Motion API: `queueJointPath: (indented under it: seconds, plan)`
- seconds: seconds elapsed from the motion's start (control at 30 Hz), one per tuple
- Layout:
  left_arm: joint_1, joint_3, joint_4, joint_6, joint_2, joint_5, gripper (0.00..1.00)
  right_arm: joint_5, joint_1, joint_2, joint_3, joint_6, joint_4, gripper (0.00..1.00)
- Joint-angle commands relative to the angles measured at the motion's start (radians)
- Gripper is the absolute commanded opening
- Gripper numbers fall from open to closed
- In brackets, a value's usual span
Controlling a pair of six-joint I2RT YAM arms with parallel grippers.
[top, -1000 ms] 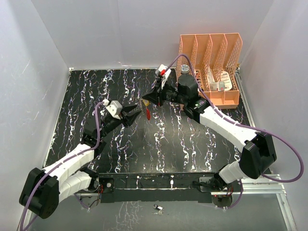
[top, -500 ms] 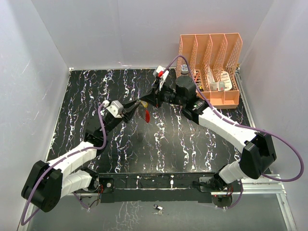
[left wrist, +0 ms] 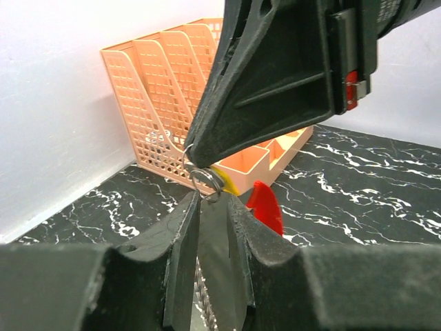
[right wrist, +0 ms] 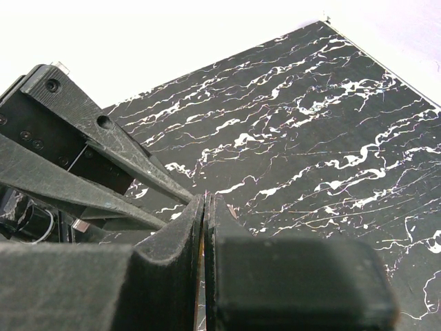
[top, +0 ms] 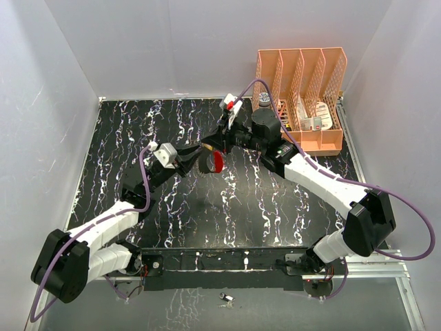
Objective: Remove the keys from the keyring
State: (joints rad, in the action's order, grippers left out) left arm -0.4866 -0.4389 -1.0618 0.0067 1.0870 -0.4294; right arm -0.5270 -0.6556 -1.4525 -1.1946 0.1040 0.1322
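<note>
Both grippers meet above the middle of the black marbled table. In the left wrist view a small grey wire keyring (left wrist: 207,181) sits just above the part-open tips of my left gripper (left wrist: 213,200), held at the tip of my right gripper (left wrist: 196,153). The yellow key (left wrist: 226,181) pokes out just under the right gripper's tip. The red key (left wrist: 266,207) hangs free from the ring to the right, and shows from above (top: 218,162). My right gripper (right wrist: 207,200) is shut with an orange sliver (right wrist: 202,269) between its fingers. From above, my left gripper (top: 198,153) and my right gripper (top: 209,145) touch tip to tip.
An orange slotted file organizer (top: 300,96) stands at the back right corner with white items in one slot; it also shows behind the grippers in the left wrist view (left wrist: 162,96). White walls enclose the table on three sides.
My left gripper closed partway at the right gripper's tip. The red key swung from hanging straight down to out to the right.
</note>
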Motion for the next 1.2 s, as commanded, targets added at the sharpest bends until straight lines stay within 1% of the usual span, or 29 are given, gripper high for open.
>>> queueJointPath:
  seconds: [0.0,0.5,0.67,0.83,1.0,1.17]
  plan:
    - [-0.004,-0.01,-0.039,-0.026,-0.039,-0.073,0.22,0.016,-0.009,0.048,-0.009,-0.015,0.088,0.0]
    - [-0.006,-0.006,-0.117,-0.04,0.015,-0.051,0.23,0.015,-0.023,0.038,-0.02,-0.012,0.084,0.0]
    - [-0.006,-0.017,-0.079,-0.008,0.01,-0.045,0.22,0.012,-0.026,0.037,-0.025,-0.015,0.076,0.0]
    - [-0.005,-0.013,-0.072,0.018,-0.012,0.006,0.2,0.005,-0.03,0.04,-0.026,-0.016,0.071,0.0]
    - [-0.006,-0.003,-0.075,0.031,-0.026,0.075,0.12,0.005,-0.032,0.049,-0.025,-0.018,0.06,0.0]
    - [-0.005,0.007,-0.133,0.027,-0.02,0.144,0.03,-0.006,-0.038,0.056,-0.031,-0.018,0.042,0.0]
